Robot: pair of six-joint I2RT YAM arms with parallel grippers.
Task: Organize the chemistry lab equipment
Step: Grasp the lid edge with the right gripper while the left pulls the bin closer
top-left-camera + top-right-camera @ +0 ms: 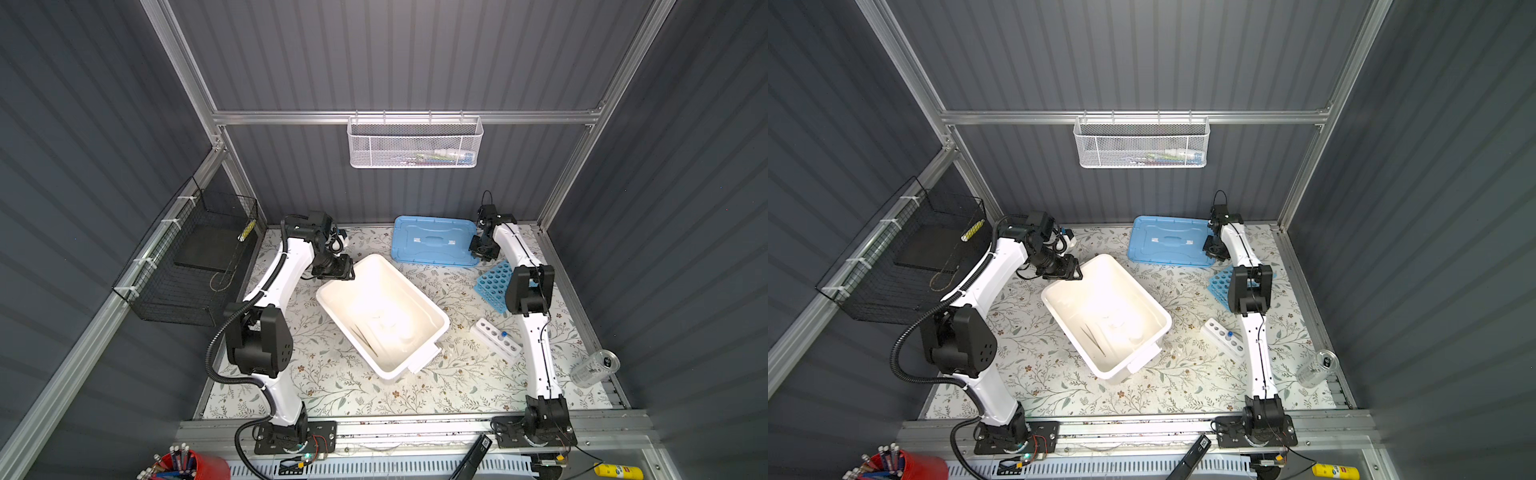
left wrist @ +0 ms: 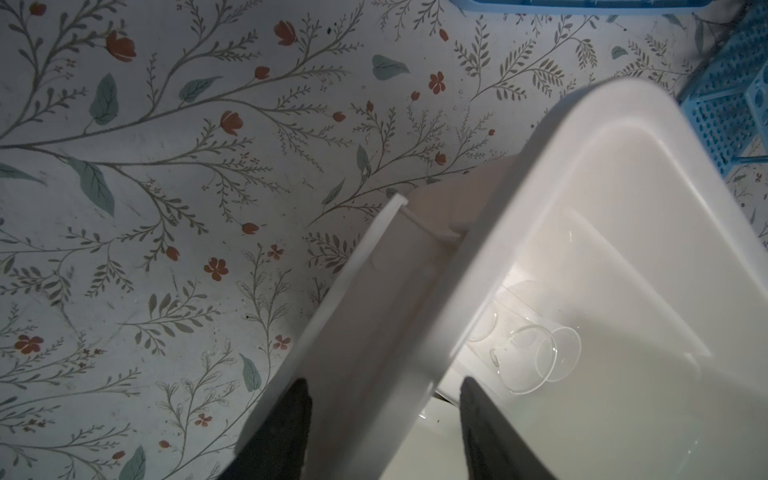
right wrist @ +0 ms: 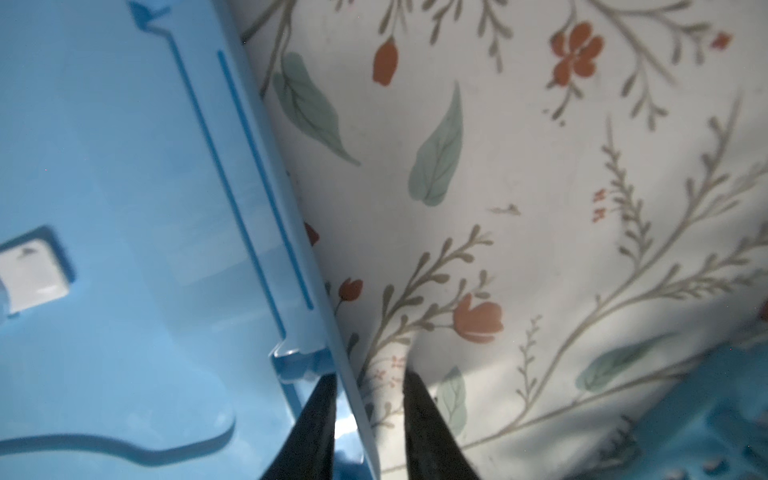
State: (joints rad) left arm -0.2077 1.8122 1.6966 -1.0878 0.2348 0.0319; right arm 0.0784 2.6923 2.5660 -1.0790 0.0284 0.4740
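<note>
the glass beakers (image 2: 536, 357) and thin rods (image 1: 365, 338) lay inside the white bin (image 1: 436, 309), the landmark i steered by. just right of the bin stood the small white rack (image 1: 494, 336) with one blue-capped tube (image 1: 503, 334), and behind it the blue rack (image 1: 492, 282).

my left hand (image 2: 385, 381) straddled the bin's far-left rim, one finger outside the flange and one inside. i could not tell whether they had bitten. my right hand (image 3: 369, 374) sat spread across the edge of the blue lid (image 3: 124, 208), beyond the bin, with a gap showing at one finger.

i judged the step to be closing the bin. that meant pinching the lid's thin edge squarely, lifting it level, and steadying the bin so the glass did not roll.

the floral tabletop (image 1: 332, 390) looked smooth, so the bin could slide. grey ribbed walls closed in around it, with a white mesh basket (image 1: 415, 143) hung behind the bin and a black wire basket (image 1: 195, 266) to its left.
</note>
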